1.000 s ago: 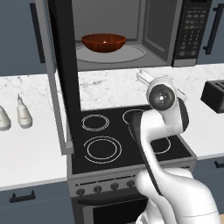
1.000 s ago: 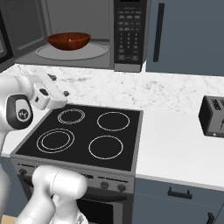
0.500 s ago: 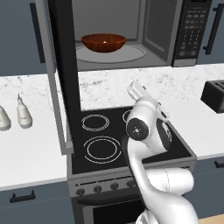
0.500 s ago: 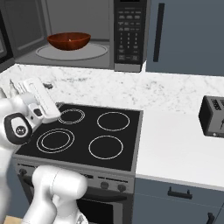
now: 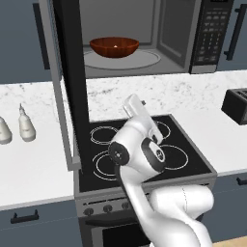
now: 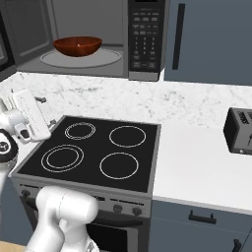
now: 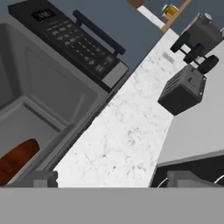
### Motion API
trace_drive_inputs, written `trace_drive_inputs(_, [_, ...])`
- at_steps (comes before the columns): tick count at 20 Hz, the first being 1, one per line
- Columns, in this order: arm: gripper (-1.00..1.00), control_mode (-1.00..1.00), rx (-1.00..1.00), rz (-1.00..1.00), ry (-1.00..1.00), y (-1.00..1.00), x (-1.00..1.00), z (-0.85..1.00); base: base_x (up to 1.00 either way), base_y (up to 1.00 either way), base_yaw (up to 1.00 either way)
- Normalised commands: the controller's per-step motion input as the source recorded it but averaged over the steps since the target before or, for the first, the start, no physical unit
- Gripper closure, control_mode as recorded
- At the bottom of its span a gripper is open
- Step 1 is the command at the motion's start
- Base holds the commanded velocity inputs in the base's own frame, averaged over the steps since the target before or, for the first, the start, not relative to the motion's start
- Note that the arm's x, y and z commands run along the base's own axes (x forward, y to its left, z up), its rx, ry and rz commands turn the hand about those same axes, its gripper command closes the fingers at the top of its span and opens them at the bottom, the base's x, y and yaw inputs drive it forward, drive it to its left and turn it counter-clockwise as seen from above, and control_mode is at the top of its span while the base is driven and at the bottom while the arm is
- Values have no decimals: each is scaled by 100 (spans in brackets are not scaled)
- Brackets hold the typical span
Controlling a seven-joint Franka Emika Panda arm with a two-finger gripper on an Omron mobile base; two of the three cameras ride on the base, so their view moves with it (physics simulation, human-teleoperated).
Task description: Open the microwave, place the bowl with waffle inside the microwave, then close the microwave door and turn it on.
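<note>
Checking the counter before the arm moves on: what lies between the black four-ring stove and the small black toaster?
In the right base view, just bare white marbled counter lies between the black four-ring stove and the small black toaster.

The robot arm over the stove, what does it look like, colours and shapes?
The arm is glossy white, built of rounded tubular segments with dark grey round joint caps and dark seams. Its end effector is a boxy white hand with two small dark grey finger tips. No cables are visible, but the joint caps carry a small white marking.
</note>
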Motion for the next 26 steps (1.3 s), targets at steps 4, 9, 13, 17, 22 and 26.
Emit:
trace_drive_inputs(4, [-100, -100, 0, -11, -16, 52, 0, -33, 0, 0, 0])
trace_drive_inputs(9, [-100, -100, 0, -12, -12, 52, 0, -26, 0, 0, 0])
trace_drive_inputs(13, [-100, -100, 2, -8, -5, 46, -19, -1, 0, 0, 0])
trace_drive_inputs(17, [-100, -100, 0, -5, 0, 51, -25, 0, 0, 0, 0])
trace_drive_inputs(22, [-100, -100, 0, -5, 0, 65, -18, 0, 0, 0, 0])
trace_drive_inputs(26, [-100, -100, -1, -4, -5, 70, -9, -8, 0, 0, 0])
